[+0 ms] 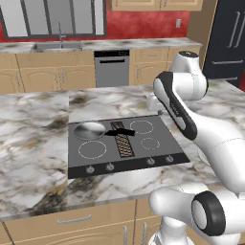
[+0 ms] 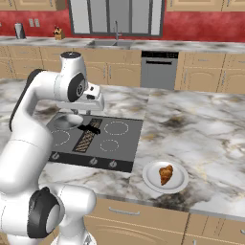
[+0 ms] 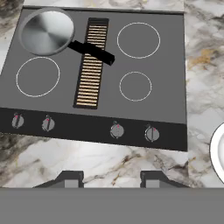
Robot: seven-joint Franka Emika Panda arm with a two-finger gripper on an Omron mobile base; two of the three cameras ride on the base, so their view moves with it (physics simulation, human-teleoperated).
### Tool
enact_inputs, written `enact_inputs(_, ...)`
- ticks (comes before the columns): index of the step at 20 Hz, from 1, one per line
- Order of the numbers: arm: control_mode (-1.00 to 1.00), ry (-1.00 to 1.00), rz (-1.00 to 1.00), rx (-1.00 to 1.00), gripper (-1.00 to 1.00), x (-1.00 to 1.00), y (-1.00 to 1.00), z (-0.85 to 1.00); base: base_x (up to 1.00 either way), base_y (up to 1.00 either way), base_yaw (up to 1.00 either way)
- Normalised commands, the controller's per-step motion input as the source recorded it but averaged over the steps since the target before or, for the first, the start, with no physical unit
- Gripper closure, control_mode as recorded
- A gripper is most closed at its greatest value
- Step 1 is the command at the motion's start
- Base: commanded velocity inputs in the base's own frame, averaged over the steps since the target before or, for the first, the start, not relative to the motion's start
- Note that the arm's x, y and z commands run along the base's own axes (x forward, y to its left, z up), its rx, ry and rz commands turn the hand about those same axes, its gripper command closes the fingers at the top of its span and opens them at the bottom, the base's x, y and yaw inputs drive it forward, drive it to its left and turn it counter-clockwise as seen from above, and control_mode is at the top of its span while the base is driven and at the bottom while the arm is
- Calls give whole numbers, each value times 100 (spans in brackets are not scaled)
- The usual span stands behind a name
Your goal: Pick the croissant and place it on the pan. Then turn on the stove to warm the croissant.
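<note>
Rightward, croissant [image 2: 166,174] on plate [image 2: 152,182].

White plate [image 2: 179,184] on marble counter [image 2: 206,129], sink [image 1: 57,47] — perhaps steel — dishwasher [image 1: 112,68]

In the hand view the plate [image 3: 218,151] is cut off by the right edge. In the right base view part of the pan [image 2: 67,121] is hidden behind the arm. The knob markings [image 3: 116,130] are too small to be read.

White arm bent forward, claw [image 3: 110,178] empty, fingertips apart
</note>
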Motion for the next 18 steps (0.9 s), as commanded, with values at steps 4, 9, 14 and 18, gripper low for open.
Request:
enact_inputs(4,-100,0,0,0,-100,0,-26,0,0,0,0)
enact_inputs(9,-100,0,-2,0,-100,0,-54,0,0,0,0)
enact_inputs(14,-100,1,0,0,-100,0,-44,0,0,0,0)
enact_inputs(18,-100,0,0,0,-100,-7,-45,-1,0,0,0)
